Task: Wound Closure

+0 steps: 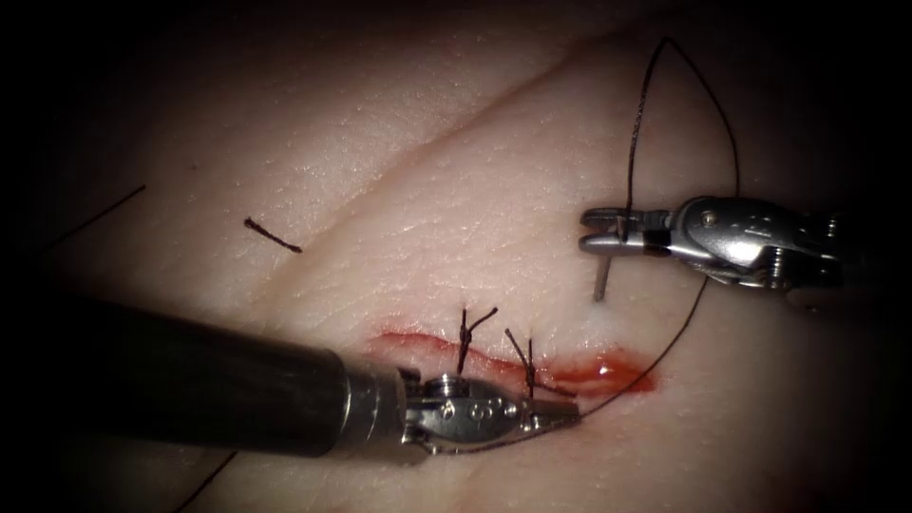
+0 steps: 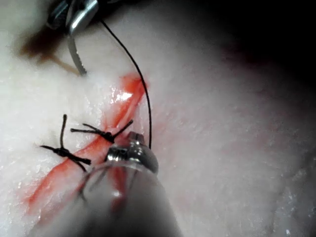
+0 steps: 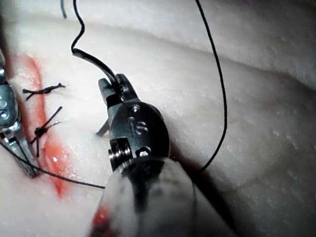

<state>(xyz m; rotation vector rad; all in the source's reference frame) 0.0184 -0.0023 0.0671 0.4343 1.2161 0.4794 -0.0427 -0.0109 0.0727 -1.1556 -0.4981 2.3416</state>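
Your right claw [image 1: 600,231] is clamped on the needle [image 1: 601,282], its tip in the tissue [image 1: 427,209] at 2 o'clock from the cut [image 1: 494,359]. Your left claw [image 1: 560,411] is clamped on the thread [image 1: 665,347]; tugging could tear tissue.

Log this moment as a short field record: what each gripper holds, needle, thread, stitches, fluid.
right gripper: shut on the needle, near its thread end
needle: tip down into the tissue, above the cut, near its right end
left gripper: shut on the thread beside the cut
stitches: two knots across the cut
red fluid: pooled at the cut's right end
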